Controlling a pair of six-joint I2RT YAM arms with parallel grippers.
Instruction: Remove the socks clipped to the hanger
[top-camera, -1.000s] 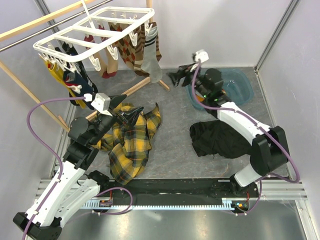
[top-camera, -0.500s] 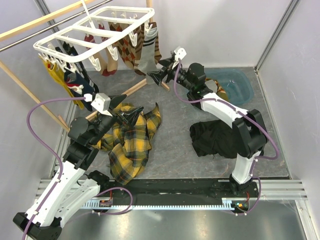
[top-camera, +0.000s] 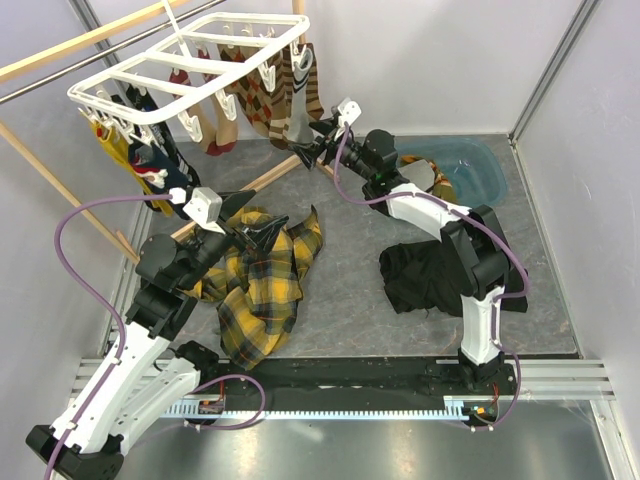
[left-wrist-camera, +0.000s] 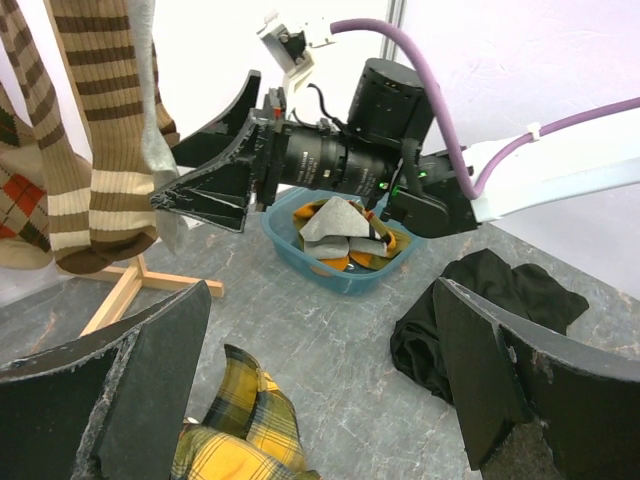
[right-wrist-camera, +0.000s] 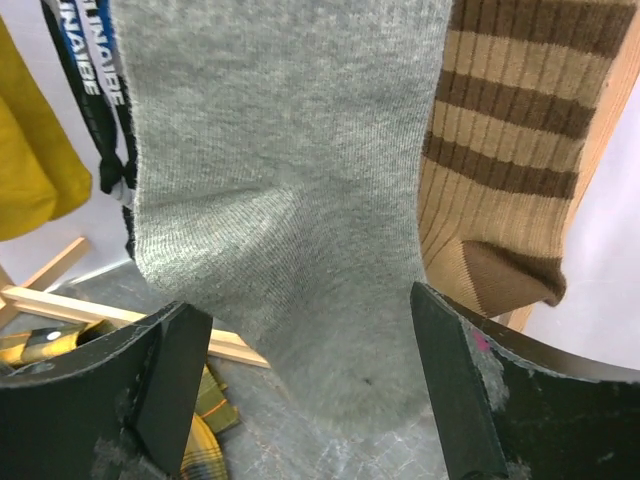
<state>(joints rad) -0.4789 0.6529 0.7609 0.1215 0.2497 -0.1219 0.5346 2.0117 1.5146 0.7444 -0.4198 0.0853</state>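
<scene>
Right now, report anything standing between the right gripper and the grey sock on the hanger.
Nothing visible does. The right gripper faces the grey sock directly, with its jaws open. The tan striped sock hangs beside the grey one, not in front of it.

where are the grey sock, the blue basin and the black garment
grey sock (right-wrist-camera: 280, 200), right wrist view, middle of its lower part
blue basin (left-wrist-camera: 335, 282), left wrist view, its near wall
black garment (top-camera: 425, 280), top external view, its middle

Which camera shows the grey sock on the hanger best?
Right wrist: the grey sock fills the frame, directly ahead of the open right pincer. Top external shows it small, hanging under the hanger. Left wrist catches only a grey sliver beside the striped sock.
</scene>
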